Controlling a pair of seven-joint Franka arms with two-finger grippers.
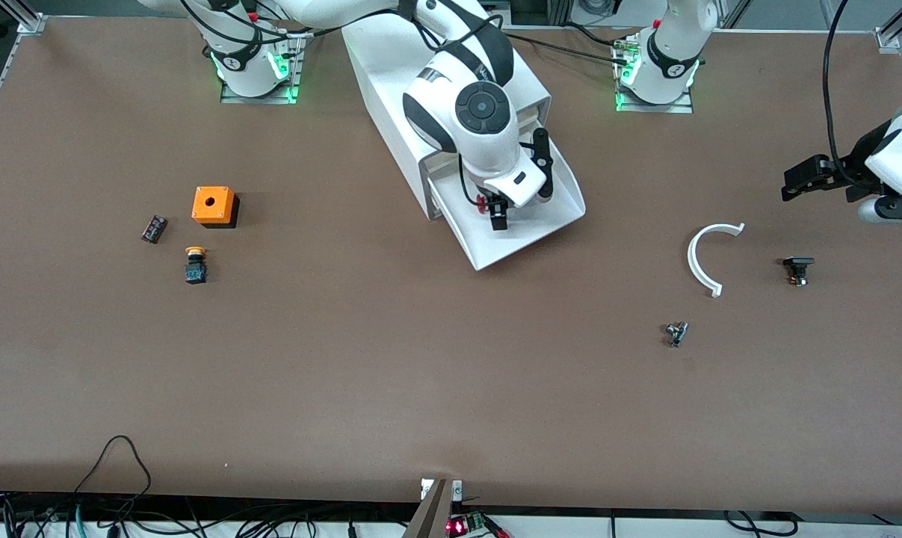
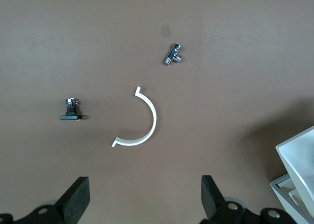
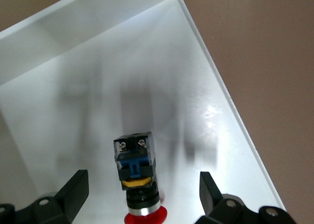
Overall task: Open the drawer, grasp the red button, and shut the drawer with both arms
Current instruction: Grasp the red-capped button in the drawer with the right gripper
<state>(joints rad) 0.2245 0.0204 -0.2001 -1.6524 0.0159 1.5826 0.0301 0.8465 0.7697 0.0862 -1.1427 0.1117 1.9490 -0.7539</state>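
Note:
The top drawer (image 1: pixel 525 239) of the white cabinet (image 1: pixel 391 90) stands pulled out toward the front camera. The red-capped button (image 1: pixel 483 200) lies on the drawer floor (image 3: pixel 73 86). In the right wrist view its black-and-blue body (image 3: pixel 135 160) sits between the two fingers, which do not touch it. My right gripper (image 1: pixel 521 190) hangs open over the drawer, straddling the button (image 3: pixel 142 182). My left gripper (image 1: pixel 802 183) waits open above the table at the left arm's end (image 2: pixel 144 187), with nothing between its fingers.
An orange box (image 1: pixel 214 205), a yellow-capped button (image 1: pixel 195 265) and a small dark part (image 1: pixel 154 229) lie toward the right arm's end. A white curved piece (image 1: pixel 701 258), a black part (image 1: pixel 798 269) and a metal fitting (image 1: pixel 676 333) lie below the left gripper.

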